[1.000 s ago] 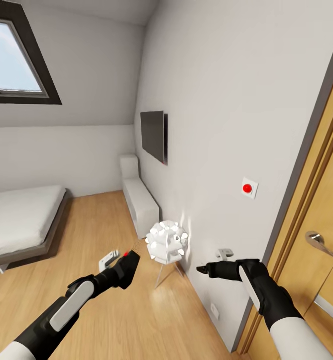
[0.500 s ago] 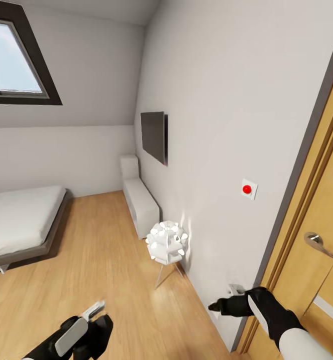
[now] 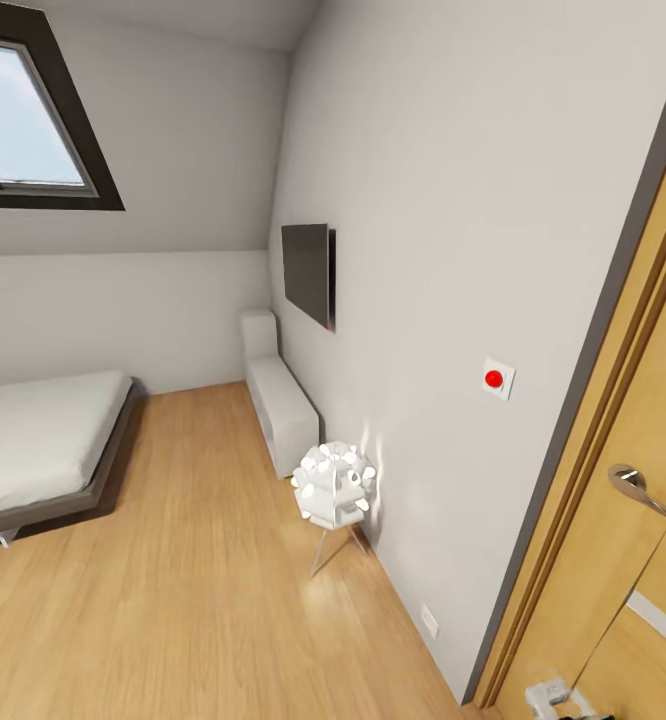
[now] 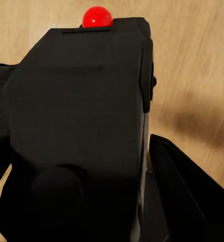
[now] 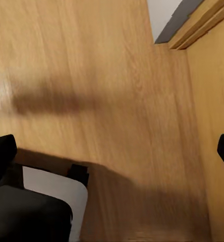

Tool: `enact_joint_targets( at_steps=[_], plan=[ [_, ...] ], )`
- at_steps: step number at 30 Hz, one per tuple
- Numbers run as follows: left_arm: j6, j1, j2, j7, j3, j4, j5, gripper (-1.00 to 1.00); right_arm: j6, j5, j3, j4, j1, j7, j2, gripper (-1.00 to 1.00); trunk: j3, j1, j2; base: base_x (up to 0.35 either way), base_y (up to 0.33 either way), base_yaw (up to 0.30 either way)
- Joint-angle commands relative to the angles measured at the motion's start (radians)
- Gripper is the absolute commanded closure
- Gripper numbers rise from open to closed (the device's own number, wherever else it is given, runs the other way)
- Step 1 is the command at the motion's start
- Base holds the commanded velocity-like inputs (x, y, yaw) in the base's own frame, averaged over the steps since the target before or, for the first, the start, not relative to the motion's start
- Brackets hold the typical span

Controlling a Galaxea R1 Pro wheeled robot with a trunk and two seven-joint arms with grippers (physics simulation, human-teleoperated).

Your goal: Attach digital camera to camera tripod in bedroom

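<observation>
**A:** Where are your grippers right now?

**B:** In your left wrist view, the left gripper [image 4: 99, 166] is clamped on the digital camera [image 4: 81, 126]. The camera's black body sits between the dark fingers [image 4: 185, 196], and its bright red round button [image 4: 97, 16] shows at the top edge of the body. Light wood floor [image 4: 192, 65] lies behind it.

**A:** And your right gripper?

**B:** In your right wrist view, the right gripper [image 5: 114, 151] has its fingers spread wide apart. One dark fingertip [image 5: 2, 151] shows at one edge of the picture and the other at the opposite edge, with nothing between them. Bare wood floor [image 5: 107, 91] lies beneath, with a shadow across it. A strip of grey wall and the wooden door frame [image 5: 203, 25] show in one corner.

**A:** What does your head view show of the room?

**B:** You face a grey-walled bedroom. A low grey bed [image 3: 43, 440] lies at the left, under a dark-framed skylight [image 3: 33, 120] in the sloped ceiling. A flat black screen [image 3: 308, 272] hangs on the right-hand wall, with a low white cabinet [image 3: 278, 400] beneath it. Nearer you, a small white lamp [image 3: 334, 485] stands on thin metal legs just beside that wall. A white switch with a red dot [image 3: 497, 378] is on the wall beside a wooden door [image 3: 623, 560], which has a metal handle [image 3: 638, 485].
</observation>
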Motion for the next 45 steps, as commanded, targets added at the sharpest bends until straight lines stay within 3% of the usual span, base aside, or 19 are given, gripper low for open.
enact_joint_targets(
  at_steps=[1,2,3,4,12,24,33,45],
  plan=[
    [-0.021,0.015,-0.003,0.004,-0.008,0.003,-0.009,1.00,-0.013,0.005,0.000,0.007,0.034,-0.022,-0.002,-1.00,-0.002,0.000,-0.002,0.000,0.000,0.000],
    [-0.031,0.027,-0.004,0.004,-0.008,0.004,-0.014,1.00,-0.018,0.005,0.000,0.009,0.053,-0.032,-0.002,-1.00,-0.002,0.000,-0.002,0.000,0.000,0.000],
    [-0.057,0.086,-0.007,0.003,-0.009,0.007,-0.025,1.00,-0.031,0.006,-0.001,0.014,0.122,-0.055,-0.003,-1.00,-0.002,0.000,-0.002,0.000,0.000,0.000],
    [-0.064,0.112,-0.009,0.002,-0.009,0.007,-0.028,1.00,-0.035,0.006,-0.002,0.015,0.149,-0.061,-0.004,-1.00,-0.002,0.000,-0.002,0.000,0.000,0.000],
    [-0.085,0.201,-0.026,-0.017,-0.008,0.009,-0.031,1.00,-0.042,0.007,-0.002,0.017,0.232,-0.078,0.007,-1.00,-0.002,0.000,-0.002,0.000,0.000,0.000],
    [-0.210,0.228,-0.038,-0.035,-0.008,0.009,-0.021,1.00,-0.044,0.007,-0.002,0.017,0.250,-0.082,0.008,-1.00,-0.002,0.000,-0.002,0.000,0.000,0.000],
    [-0.223,0.229,-0.040,-0.111,-0.005,0.011,-0.015,1.00,-0.044,0.008,-0.003,0.016,0.251,-0.082,0.008,-1.00,-0.002,0.000,-0.002,0.000,0.000,0.000],
    [-0.223,0.230,-0.040,-0.132,-0.004,0.011,-0.016,1.00,-0.044,0.008,-0.005,0.016,0.251,-0.082,0.003,-1.00,-0.002,0.000,-0.002,0.000,0.000,0.000]
  ],
)
